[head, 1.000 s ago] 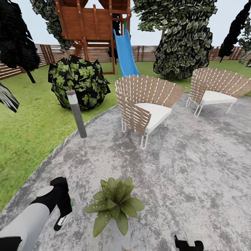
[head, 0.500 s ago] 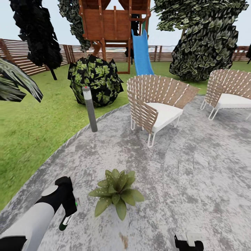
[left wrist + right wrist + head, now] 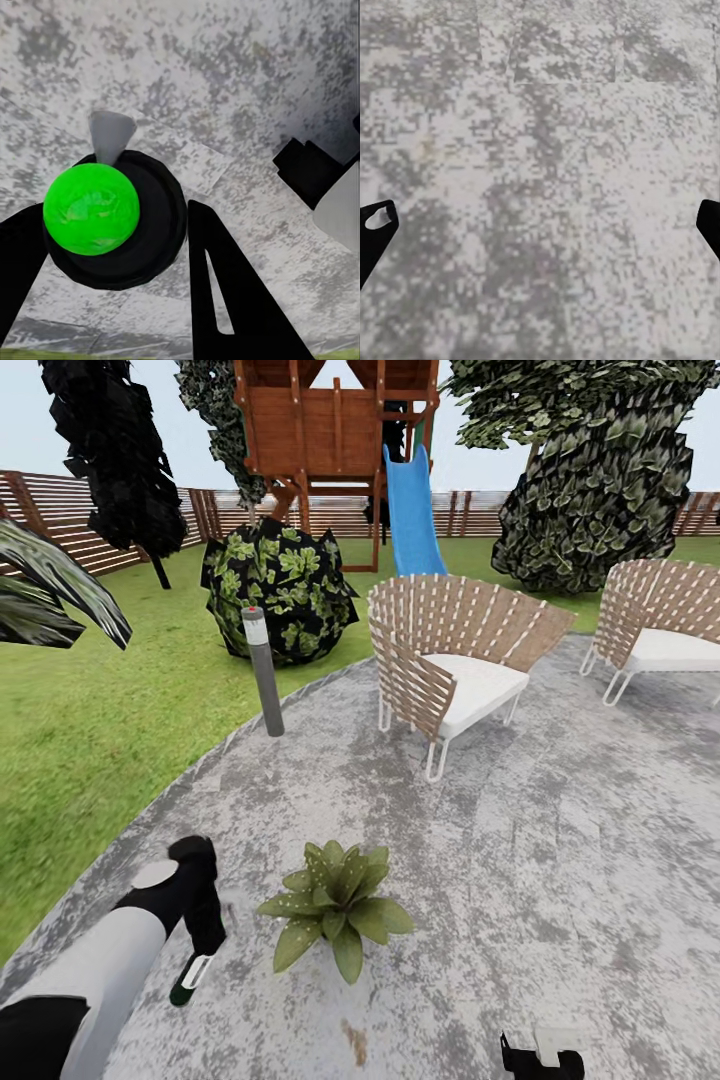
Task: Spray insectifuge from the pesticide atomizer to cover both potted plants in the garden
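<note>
One potted plant [image 3: 338, 905], a low rosette of speckled green leaves, sits on the round grey patio [image 3: 520, 840] near the bottom centre of the head view. Just left of it my left gripper [image 3: 203, 948] points down, shut on the pesticide atomizer [image 3: 189, 980], whose white and dark green end pokes out below the fingers. In the left wrist view the atomizer [image 3: 94, 210] shows as a bright green ball on a black round body held between the dark fingers [image 3: 217, 292]. My right gripper [image 3: 540, 1057] hangs open over bare paving, also seen in its wrist view [image 3: 540, 225].
A grey bollard light [image 3: 264, 672] stands at the patio's edge by the lawn [image 3: 90, 730]. Two slatted wicker chairs [image 3: 450, 660] [image 3: 660, 630] stand further back. Beyond them are a dark bush [image 3: 280, 590], a wooden play tower with a blue slide [image 3: 410, 510], trees and the fence [image 3: 60, 520].
The head view has swung left, so everything drifts right in the picture. My left arm, still holding the atomizer, has risen slightly and stays beside the plant.
</note>
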